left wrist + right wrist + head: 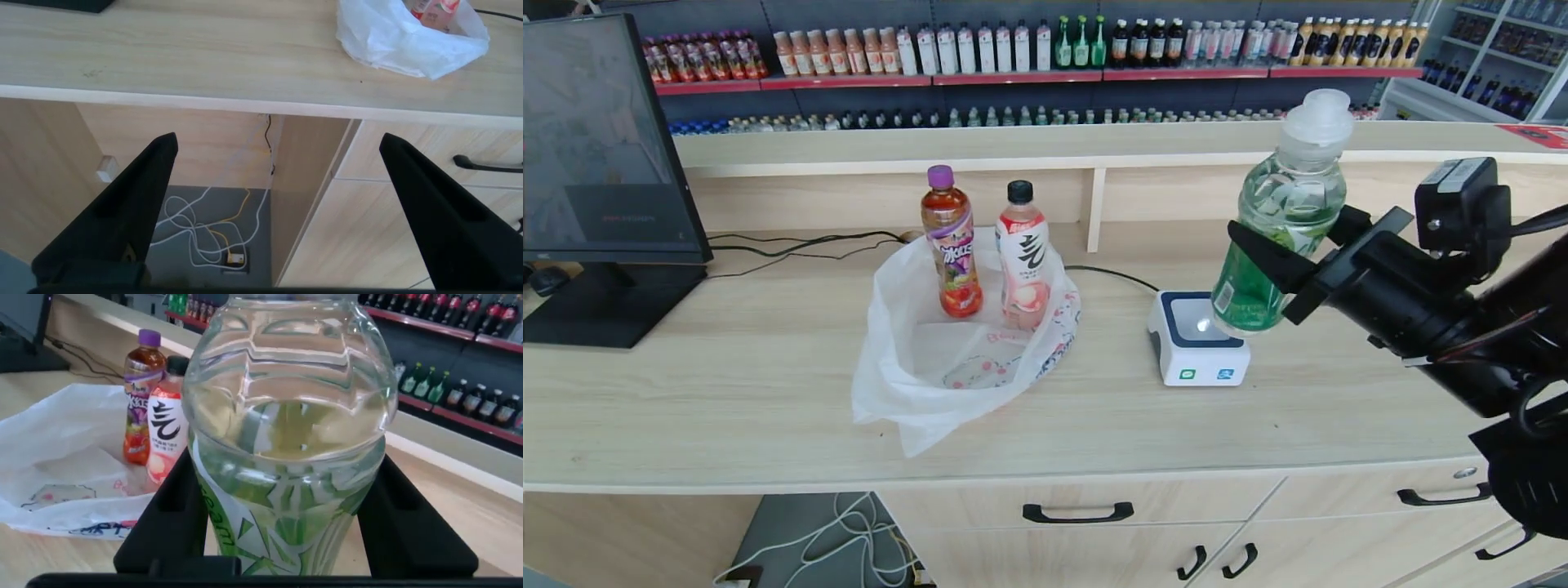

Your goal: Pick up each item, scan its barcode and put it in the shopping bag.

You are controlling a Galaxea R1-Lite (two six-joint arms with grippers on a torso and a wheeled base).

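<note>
My right gripper [1290, 273] is shut on a clear bottle with a green label and white cap [1278, 220], held tilted just above the white barcode scanner [1199, 339]; up close the bottle [282, 449] sits between the black fingers [167, 514]. A white plastic shopping bag [907, 359] lies open on the counter, and its edge shows in the left wrist view [409, 41]. A purple-capped red drink bottle [950, 242] and a black-capped pink bottle [1022, 257] stand upright at the bag's back rim. My left gripper [278, 212] hangs open higher than the counter top, holding nothing.
A black monitor [600, 163] stands at the counter's left with cables [792, 243] running behind the bag. A raised wooden ledge [1045, 147] backs the counter. Drawers with black handles [1078, 513] lie below. Loose cables [208, 237] lie on the floor under the counter.
</note>
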